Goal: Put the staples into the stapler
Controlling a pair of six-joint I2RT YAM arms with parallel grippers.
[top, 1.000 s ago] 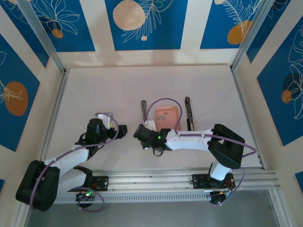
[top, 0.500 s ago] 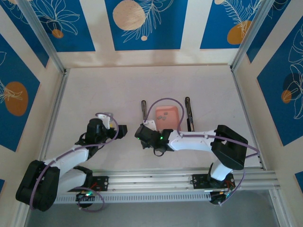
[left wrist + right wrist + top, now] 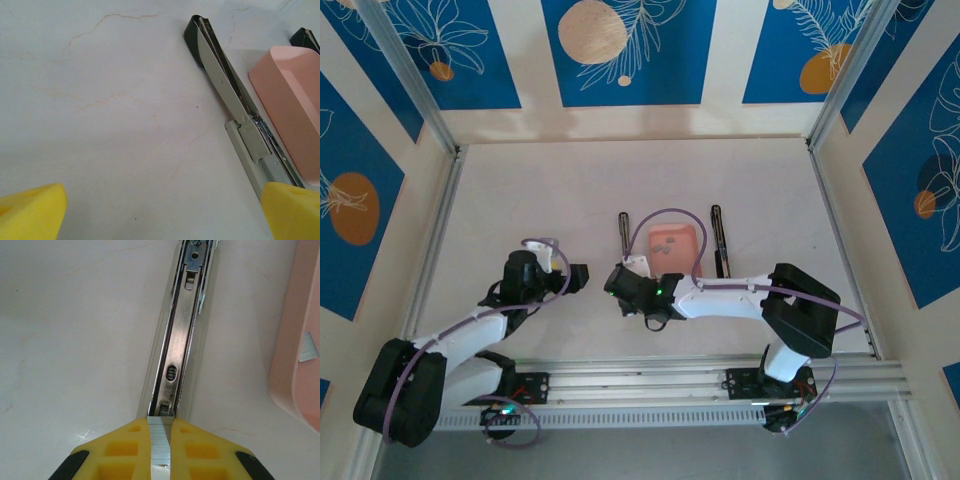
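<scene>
**At the stapler's near end: right tool (image 3: 160, 431) clamped on a strip of staples (image 3: 160, 442)**

Between the yellow pads (image 3: 125, 450) of the right tool sits a silver strip of staples, pinched upright, jaws narrow around it. Its front end meets the near end of the stapler (image 3: 181, 340), whose metal rail lies open and face up, channel and slot showing. Whether the strip has entered the channel I cannot tell.

Just right of the rail, the pink tray (image 3: 292, 325) stands apart from it by a thin gap of bench (image 3: 75, 340). Loose staples (image 3: 308, 347) lie inside the tray.

Seen from above, the right tool (image 3: 626, 272) reaches across from its base to the stapler (image 3: 622, 232), which lies lengthwise just left of the tray (image 3: 680, 240). A dark bar (image 3: 718, 240) lies on the tray's other side, near it.

Left tool (image 3: 578, 275) hangs a little left of the right one, apart from it, jaws wide and holding nothing. From its own camera the left tool (image 3: 160, 215) shows a yellow pad in each lower corner, bare bench (image 3: 100, 100) between. Beyond, the stapler (image 3: 220, 80) runs diagonally, black end farthest, grey arm laid along it, the tray (image 3: 295, 100) just beside.
</scene>
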